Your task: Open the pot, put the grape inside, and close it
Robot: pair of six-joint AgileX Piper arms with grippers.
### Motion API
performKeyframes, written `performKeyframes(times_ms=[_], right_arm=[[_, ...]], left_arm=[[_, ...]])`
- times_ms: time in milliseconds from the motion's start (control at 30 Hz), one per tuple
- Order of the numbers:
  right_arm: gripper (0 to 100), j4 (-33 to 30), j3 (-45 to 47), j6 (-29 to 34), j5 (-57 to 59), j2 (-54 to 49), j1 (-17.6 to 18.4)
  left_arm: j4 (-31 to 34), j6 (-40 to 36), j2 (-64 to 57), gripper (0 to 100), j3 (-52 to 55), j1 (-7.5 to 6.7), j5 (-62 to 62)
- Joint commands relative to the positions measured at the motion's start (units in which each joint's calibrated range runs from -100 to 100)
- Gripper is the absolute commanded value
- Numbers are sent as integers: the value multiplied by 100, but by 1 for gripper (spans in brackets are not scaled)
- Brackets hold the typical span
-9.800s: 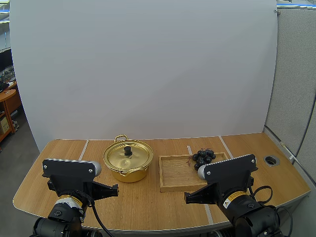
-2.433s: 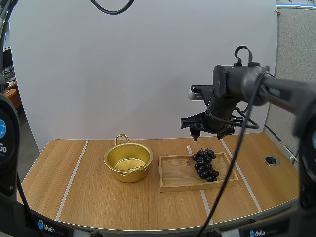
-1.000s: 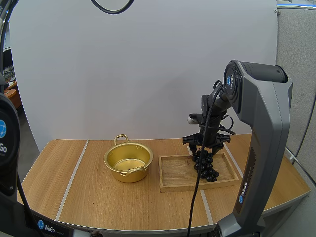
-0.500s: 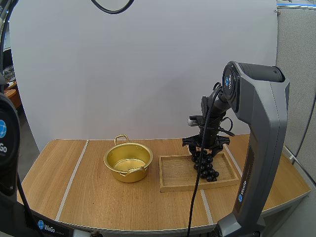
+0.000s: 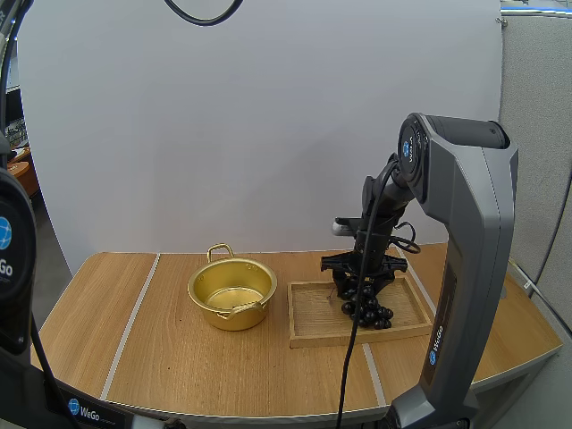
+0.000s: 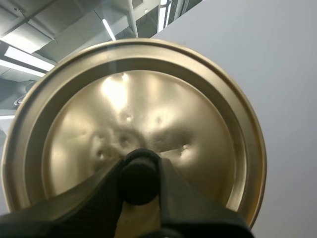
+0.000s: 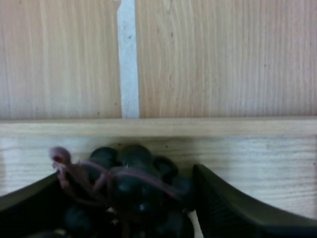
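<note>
- The table (image 5: pixel 179 357) carries the pot and the tray, side by side.
- Our right arm (image 5: pixel 465 268) reaches down from the right over the tray.
- The tray (image 5: pixel 308 326) lies flat just to the right of the pot, not touching it, with its long side running left to right.
- The pot (image 5: pixel 231 292) stands upright and open. One loop handle points to the far edge, the other toward us.
- The lid (image 6: pixel 148 114) is off the pot, up in our left gripper, its knobbed face turned to the wrist camera.
- The grapes (image 5: pixel 365 304) are in the right half of the tray. The bunch's long axis runs from the gripper at its top down toward the tray's near right corner. We cannot tell whether its lower end rests on the wood.
- In the right wrist view the stem (image 7: pixel 62 161) points toward one finger.
- Our right gripper (image 5: pixel 357 273) has its fingers (image 7: pixel 223 203) on either side of the bunch, pinching it.
- Our left gripper (image 6: pixel 139 173) clamps the lid's black knob (image 6: pixel 138 178) between its fingertips.
</note>
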Motion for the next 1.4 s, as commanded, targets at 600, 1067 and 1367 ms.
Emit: performKeyframes(times_ms=[600, 1067, 1367], right_arm=[[0, -13, 130, -56, 608, -355, 15], [0, 62, 68, -96, 894, -2803, 74], [0, 75, -979, -160, 1927, -3253, 655]], left_arm=[[47, -48, -28, 0, -38, -18, -144], [47, -48, -28, 0, -38, -18, -144], [47, -48, -28, 0, -38, -18, -144]])
